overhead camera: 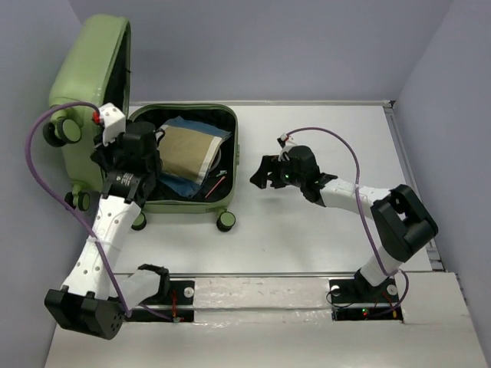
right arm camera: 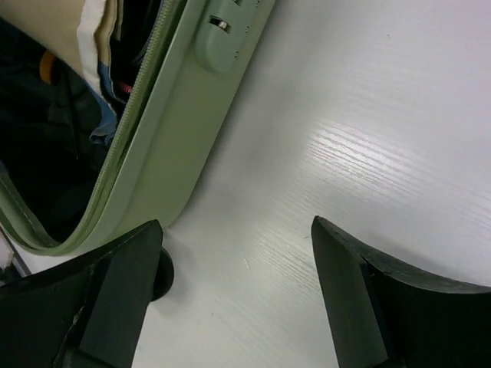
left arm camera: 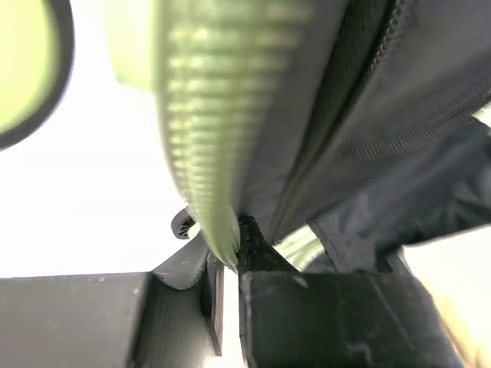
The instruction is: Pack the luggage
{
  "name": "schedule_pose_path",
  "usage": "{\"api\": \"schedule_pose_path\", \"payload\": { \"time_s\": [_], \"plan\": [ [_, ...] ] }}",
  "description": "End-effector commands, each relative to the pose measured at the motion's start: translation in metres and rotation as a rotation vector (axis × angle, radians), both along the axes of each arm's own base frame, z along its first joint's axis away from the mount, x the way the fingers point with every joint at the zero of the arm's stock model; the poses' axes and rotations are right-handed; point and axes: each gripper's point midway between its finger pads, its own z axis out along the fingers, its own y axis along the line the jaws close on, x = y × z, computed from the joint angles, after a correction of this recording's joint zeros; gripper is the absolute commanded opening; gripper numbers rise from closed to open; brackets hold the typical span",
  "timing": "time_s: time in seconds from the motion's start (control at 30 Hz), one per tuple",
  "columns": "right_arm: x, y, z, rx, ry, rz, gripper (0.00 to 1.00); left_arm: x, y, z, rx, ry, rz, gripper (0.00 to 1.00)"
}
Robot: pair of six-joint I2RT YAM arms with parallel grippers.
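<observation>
The luggage (overhead camera: 87, 65) lies open on the table, its pale green lid standing upright at the left and its base (overhead camera: 234, 149) flat beside it. Folded tan cloth (overhead camera: 188, 149) and blue cloth (overhead camera: 181, 123) fill the base. My left gripper (overhead camera: 115, 153) is at the left side of the base, by the lid. In the left wrist view it (left arm camera: 230, 247) is shut on the luggage's green ribbed edge (left arm camera: 201, 138), with black lining (left arm camera: 360, 100) just to the right. My right gripper (overhead camera: 259, 175) hovers open over bare table, right of the luggage's side (right arm camera: 165, 146); nothing is between its fingers (right arm camera: 236, 226).
Black wheels (overhead camera: 226, 221) stick out at the luggage's near end, and one (right arm camera: 162, 272) sits close to my right gripper's left finger. A combination lock (right arm camera: 221, 38) is set in the shell's side. White table (overhead camera: 322, 230) stretches right of the luggage, walled at the back and sides.
</observation>
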Motion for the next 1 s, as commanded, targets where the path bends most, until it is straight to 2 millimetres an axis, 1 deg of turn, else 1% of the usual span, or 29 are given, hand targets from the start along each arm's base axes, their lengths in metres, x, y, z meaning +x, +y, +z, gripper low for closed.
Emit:
{"api": "schedule_pose_path", "payload": {
  "time_s": [0.0, 0.03, 0.07, 0.1, 0.13, 0.17, 0.2, 0.27, 0.3, 0.33, 0.37, 0.4, 0.43, 0.47, 0.5, 0.53, 0.57, 0.6, 0.63, 0.67, 0.7, 0.73, 0.77, 0.8, 0.87, 0.9, 0.93, 0.97],
  "plan": [
    [0.015, 0.022, 0.025, 0.143, 0.058, -0.041, 0.84, 0.009, -0.048, 0.003, 0.028, -0.002, -0.189, 0.06],
    [0.015, 0.028, 0.029, 0.172, 0.073, -0.031, 0.84, 0.009, -0.056, 0.002, 0.039, 0.007, -0.215, 0.06],
    [0.016, 0.033, 0.033, 0.202, 0.086, -0.021, 0.84, 0.01, -0.077, 0.0, 0.055, 0.018, -0.28, 0.06],
    [0.016, 0.04, 0.041, 0.245, 0.113, -0.013, 0.84, 0.006, -0.083, -0.005, 0.09, 0.047, -0.272, 0.06],
    [0.019, 0.044, 0.04, 0.26, 0.132, -0.015, 0.84, 0.002, -0.096, -0.007, 0.123, 0.06, -0.291, 0.06],
    [0.02, 0.047, 0.041, 0.267, 0.14, -0.008, 0.84, 0.001, -0.104, -0.012, 0.146, 0.085, -0.311, 0.06],
    [0.022, 0.051, 0.047, 0.28, 0.137, 0.005, 0.84, 0.0, -0.11, -0.021, 0.169, 0.119, -0.338, 0.06],
    [0.023, 0.051, 0.043, 0.272, 0.149, 0.0, 0.84, 0.0, -0.125, -0.031, 0.183, 0.152, -0.412, 0.06],
    [0.025, 0.049, 0.041, 0.266, 0.149, -0.017, 0.84, 0.001, -0.138, -0.038, 0.183, 0.17, -0.481, 0.09],
    [0.026, 0.047, 0.035, 0.243, 0.166, -0.036, 0.84, 0.002, -0.146, -0.043, 0.181, 0.191, -0.531, 0.15],
    [0.029, 0.042, 0.029, 0.216, 0.171, -0.068, 0.84, -0.001, -0.159, -0.046, 0.187, 0.194, -0.585, 0.26],
    [0.029, 0.04, 0.027, 0.206, 0.17, -0.079, 0.84, -0.002, -0.164, -0.045, 0.2, 0.198, -0.602, 0.36],
    [0.03, 0.038, 0.026, 0.197, 0.172, -0.087, 0.84, -0.004, -0.168, -0.044, 0.203, 0.2, -0.62, 0.65],
    [0.031, 0.036, 0.024, 0.184, 0.172, -0.099, 0.84, -0.005, -0.174, -0.043, 0.2, 0.201, -0.645, 0.82],
    [0.034, 0.031, 0.021, 0.154, 0.179, -0.132, 0.83, -0.006, -0.189, -0.041, 0.171, 0.205, -0.732, 0.99],
    [0.035, 0.028, 0.019, 0.136, 0.185, -0.152, 0.81, -0.006, -0.201, -0.039, 0.146, 0.212, -0.802, 0.99],
    [0.037, 0.023, 0.018, 0.11, 0.176, -0.169, 0.8, -0.006, -0.228, -0.047, 0.088, 0.249, -0.964, 0.99],
    [0.042, 0.017, 0.02, 0.092, 0.159, -0.209, 0.79, -0.008, -0.243, -0.037, 0.05, 0.239, -1.049, 0.99],
    [0.042, 0.013, 0.017, 0.072, 0.162, -0.224, 0.76, -0.016, -0.26, -0.037, 0.03, 0.258, -1.143, 0.99],
    [0.044, 0.01, 0.02, 0.06, 0.147, -0.234, 0.75, -0.022, -0.283, -0.029, -0.024, 0.256, -1.26, 0.99],
    [0.045, 0.005, 0.021, 0.042, 0.139, -0.256, 0.72, -0.027, -0.294, -0.026, -0.042, 0.267, -1.329, 0.99],
    [0.046, 0.003, 0.022, 0.031, 0.13, -0.257, 0.71, -0.038, -0.316, -0.025, -0.096, 0.283, -1.456, 0.99],
    [0.046, 0.001, 0.021, 0.02, 0.127, -0.263, 0.7, -0.043, -0.327, -0.02, -0.127, 0.281, -1.52, 0.99],
    [0.048, -0.002, 0.021, 0.011, 0.123, -0.279, 0.68, -0.047, -0.34, -0.005, -0.161, 0.255, -1.583, 0.99],
    [0.047, -0.007, 0.021, -0.002, 0.114, -0.292, 0.65, -0.061, -0.365, 0.014, -0.229, 0.225, -1.726, 0.99],
    [0.047, -0.014, 0.019, -0.019, 0.103, -0.322, 0.61, -0.058, -0.372, 0.04, -0.247, 0.139, -1.75, 0.99],
    [0.047, -0.017, 0.014, -0.031, 0.104, -0.33, 0.59, -0.056, -0.374, 0.052, -0.253, 0.091, -1.748, 0.99],
    [0.049, -0.025, 0.017, -0.031, 0.095, -0.349, 0.55, -0.041, -0.365, 0.062, -0.25, 0.04, -1.662, 0.99]
  ]
}}
